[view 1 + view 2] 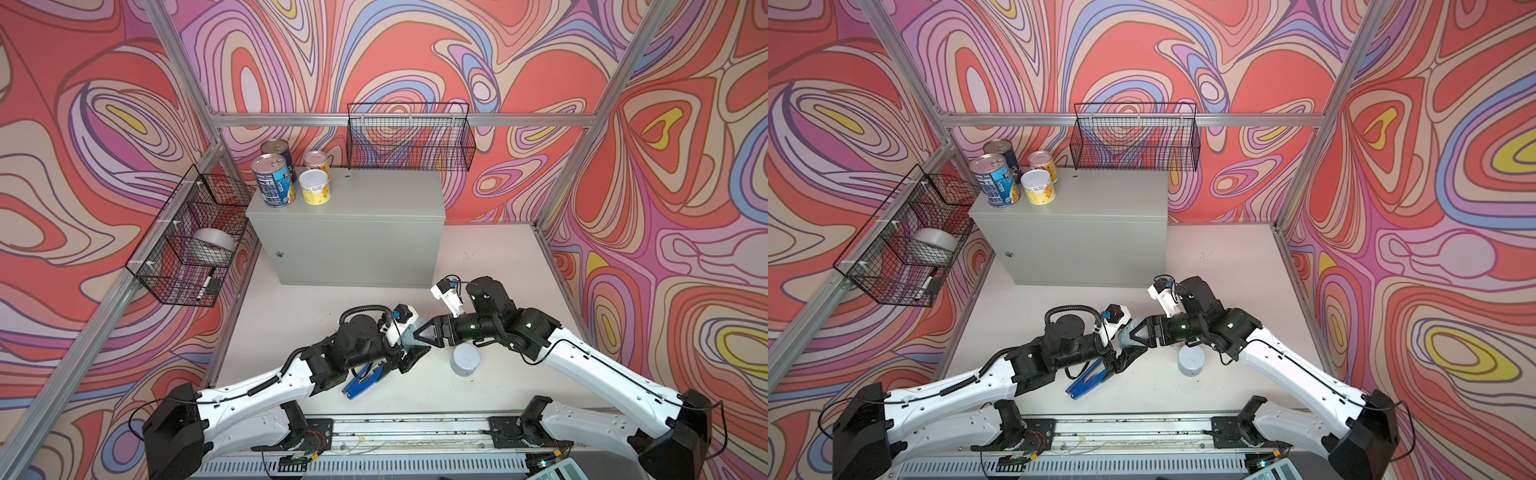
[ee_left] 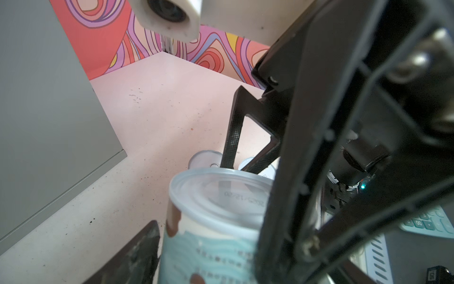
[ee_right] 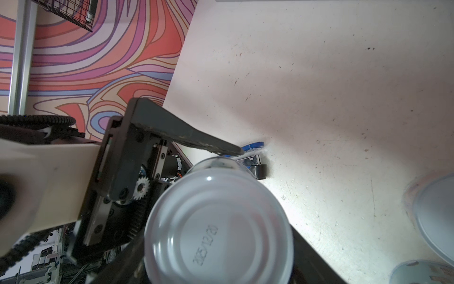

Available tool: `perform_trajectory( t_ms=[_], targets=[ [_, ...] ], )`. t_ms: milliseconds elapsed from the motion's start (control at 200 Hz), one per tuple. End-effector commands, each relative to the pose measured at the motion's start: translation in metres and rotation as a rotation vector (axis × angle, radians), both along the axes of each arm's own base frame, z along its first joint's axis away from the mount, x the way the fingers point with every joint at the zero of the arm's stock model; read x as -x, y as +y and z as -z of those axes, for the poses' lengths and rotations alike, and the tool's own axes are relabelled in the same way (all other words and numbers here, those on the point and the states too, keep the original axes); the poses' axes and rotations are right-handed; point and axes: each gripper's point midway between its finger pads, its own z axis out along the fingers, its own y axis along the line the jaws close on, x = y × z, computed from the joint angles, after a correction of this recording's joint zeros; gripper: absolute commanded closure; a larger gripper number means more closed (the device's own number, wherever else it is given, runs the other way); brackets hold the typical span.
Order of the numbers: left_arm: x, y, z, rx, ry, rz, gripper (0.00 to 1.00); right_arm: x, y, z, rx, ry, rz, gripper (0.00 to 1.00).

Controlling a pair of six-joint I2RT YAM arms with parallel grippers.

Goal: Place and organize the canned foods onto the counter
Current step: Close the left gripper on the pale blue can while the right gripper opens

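Four tins (image 1: 274, 179) stand at the grey worktop's (image 1: 374, 195) left rear corner. My right hand (image 1: 417, 335) holds a teal tin (image 2: 211, 236) lid up; a white-lidded tin (image 1: 464, 360) stands nearby.

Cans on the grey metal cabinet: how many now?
4, all at the grey metal cabinet's left end: front tall blue-labelled tin, rear tall blue-labelled tin, small orange tin at the back, white-lidded yellow tin in front. None looks hidden.

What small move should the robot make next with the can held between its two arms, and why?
Probably close the jaws of the left gripper fully on the teal-labelled can. The right gripper grips it, the left jaws straddle it with one side seemingly not yet touching, and the counter lies toward the left arm's side.
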Motion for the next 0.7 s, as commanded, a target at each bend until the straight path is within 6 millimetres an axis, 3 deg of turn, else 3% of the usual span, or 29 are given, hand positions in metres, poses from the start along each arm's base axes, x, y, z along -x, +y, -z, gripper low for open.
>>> perform_trajectory(
  t_ms=[0, 471, 696],
  targets=[
    [0.001, -0.002, 0.001, -0.004, -0.028, 0.014, 0.18, 0.003, 0.006, -0.022, -0.088, -0.04, -0.034, 0.47],
    [-0.006, -0.006, -0.003, 0.01, -0.018, -0.013, 0.34, 0.002, 0.001, -0.017, -0.071, -0.042, -0.016, 0.44],
    [-0.025, 0.004, -0.004, -0.006, -0.006, -0.144, 0.38, -0.001, -0.004, -0.02, -0.063, -0.077, 0.009, 0.27]
  ],
)
